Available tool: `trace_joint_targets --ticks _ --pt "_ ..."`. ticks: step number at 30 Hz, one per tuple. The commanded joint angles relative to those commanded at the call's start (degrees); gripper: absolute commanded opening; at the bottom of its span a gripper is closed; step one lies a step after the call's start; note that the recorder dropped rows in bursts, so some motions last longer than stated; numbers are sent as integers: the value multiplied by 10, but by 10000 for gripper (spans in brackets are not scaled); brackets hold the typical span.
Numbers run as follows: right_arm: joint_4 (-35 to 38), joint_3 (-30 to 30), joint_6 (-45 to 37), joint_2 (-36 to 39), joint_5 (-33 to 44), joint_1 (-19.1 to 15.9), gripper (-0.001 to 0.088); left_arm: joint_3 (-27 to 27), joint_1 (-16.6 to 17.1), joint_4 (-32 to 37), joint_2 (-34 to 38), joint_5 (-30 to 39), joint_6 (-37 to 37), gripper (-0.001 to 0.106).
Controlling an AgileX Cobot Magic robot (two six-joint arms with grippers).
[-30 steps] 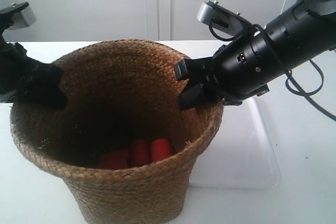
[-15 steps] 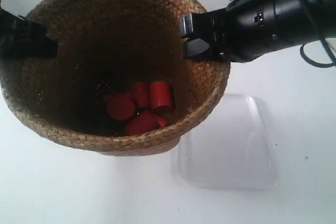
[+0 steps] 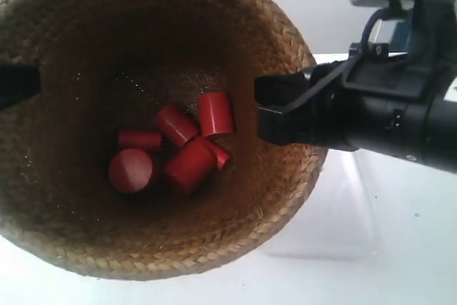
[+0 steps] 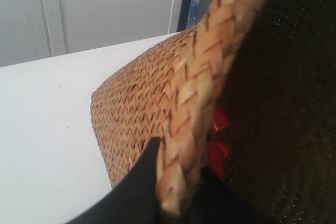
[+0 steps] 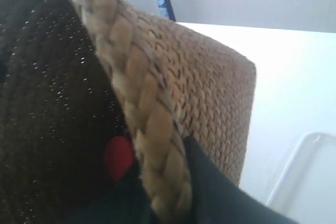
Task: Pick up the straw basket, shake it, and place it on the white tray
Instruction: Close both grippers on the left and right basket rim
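Since half a second ago the basket (image 3: 143, 48) has swung closer to the exterior camera and tipped its mouth further toward it. It now hides more of the tray (image 3: 346, 212), and the red cylinders (image 3: 189, 166) have tumbled apart across its floor.

Both pairs of jaws are clenched on the braided rim, one finger inside and one outside. The left wrist view shows this for the left jaws and the right wrist view for the right jaws, on opposite sides. The basket hangs between them. We judge it clear of the counter (image 3: 407, 269), though its base is hidden, so we cannot be sure. We take this for the shaking step, with the setting down not yet done.

The coming move turns on where the basket sits relative to the tray. It overlaps one tray edge, and most of the tray lies beyond the rim on the side held by the right jaws. The right wrist view shows a tray corner (image 5: 310, 182) past the outer wall there. So the right arm is nearer the tray, and the basket must travel that way. Its axis leans toward the camera and would need levelling over the tray.
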Motion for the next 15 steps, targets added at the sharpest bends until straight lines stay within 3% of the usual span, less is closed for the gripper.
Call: trace_joint_targets --ticks 2,6,9,12,13,14,15 --pt "0 -15 0 1 23 0 0 -7 0 -1 7 28 0 0" --pt "9 -83 3 -59 229 29 0 -56 0 -9 -30 186 39 0" --pt "3 -71 9 -89 190 57 0 -57 0 -71 -44 171 88 0" --pt "-60 -5 -25 -39 34 49 0 -25 0 -139 9 108 213 0" --pt "-47 8 -34 -9 -27 37 0 -33 1 -138 31 114 240 0" --pt "-35 -8 -26 -18 2 36 0 -49 1 -138 25 135 239 0" --pt "-34 -56 2 -56 116 44 0 -83 1 -138 7 183 237 0"
